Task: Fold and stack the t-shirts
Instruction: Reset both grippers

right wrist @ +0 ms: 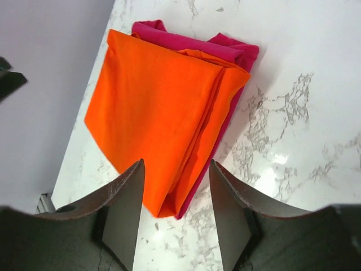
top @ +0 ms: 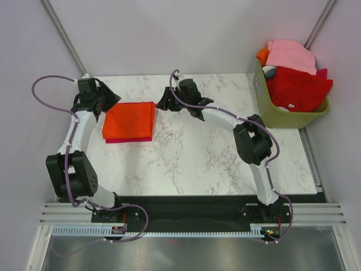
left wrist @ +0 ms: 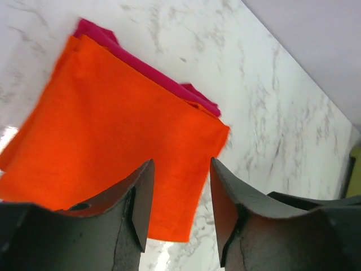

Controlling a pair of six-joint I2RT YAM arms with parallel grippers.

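Observation:
Two folded t-shirts lie stacked at the table's back left. The orange t-shirt point(top: 129, 119) point(left wrist: 107, 130) point(right wrist: 158, 113) is on top. Under it the crimson-magenta t-shirt point(top: 128, 139) point(left wrist: 141, 68) point(right wrist: 225, 48) shows only as a thin edge. My left gripper point(top: 108, 106) point(left wrist: 180, 169) hovers open over the stack's left side, nothing between its fingers. From the stack's right side my right gripper point(top: 164, 103) point(right wrist: 176, 169) looks down at the stack's corner, also open and holding nothing.
An olive-green basket point(top: 282, 116) stands at the table's back right, heaped with red point(top: 299, 87), pink point(top: 290, 53) and orange cloth. Bare white marble table point(top: 192, 152) stretches between the stack and the basket. Grey walls close in behind and on both sides.

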